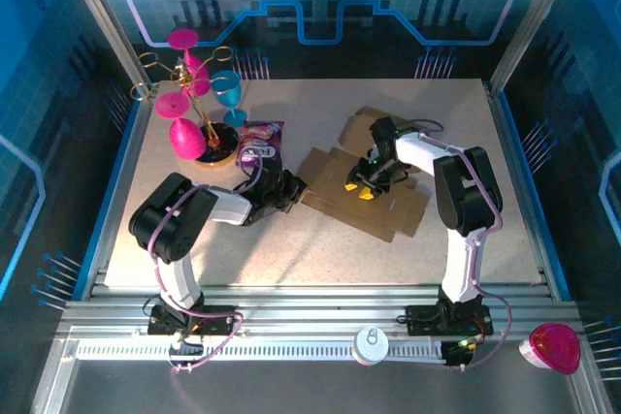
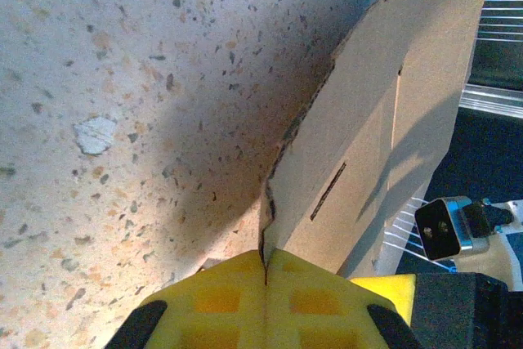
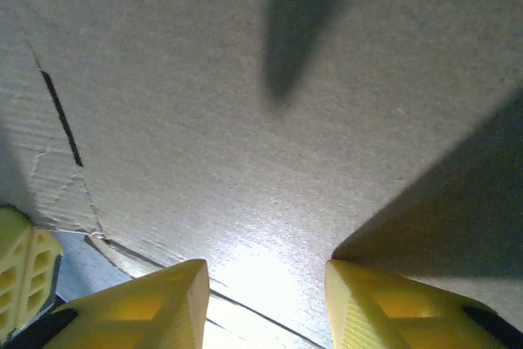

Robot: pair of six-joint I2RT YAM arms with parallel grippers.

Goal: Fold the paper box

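Pinching a thin edge of the paper box (image 2: 368, 136), the left gripper (image 2: 265, 266) has its two yellow fingers pressed together. In the left wrist view the cardboard edge runs straight into the seam between them. The flap rises from that grip, lifted off the speckled table (image 2: 122, 79) and throwing a dark shadow on it, and a narrow slot is cut in the panel just beyond the fingers. From above, this gripper sits at the left end of the box, its arm lying low across the table from the near left. The right gripper (image 3: 265, 271) is spread, its yellow fingertips (image 3: 163, 300) standing apart with bare cardboard between them, pointed down at a panel; whether the tips touch the surface I cannot tell. In the top view it hangs over the middle of the box, the white arm bending over from the near right. The box itself lies mostly flat and unfolded on the middle-right part of the table, brown and unmarked, with one flap reaching toward the far edge behind the right arm. Just left of the box, near the left gripper, lies a purple snack packet (image 1: 260, 143). Beyond it stands a gold wire stand (image 1: 184, 75) carrying pink glasses (image 1: 184, 138), with a blue cup (image 1: 230, 94) beside it. On the near rail, off the table, sit a white round lid (image 1: 371, 344) and a pink bowl-like thing (image 1: 551, 346).
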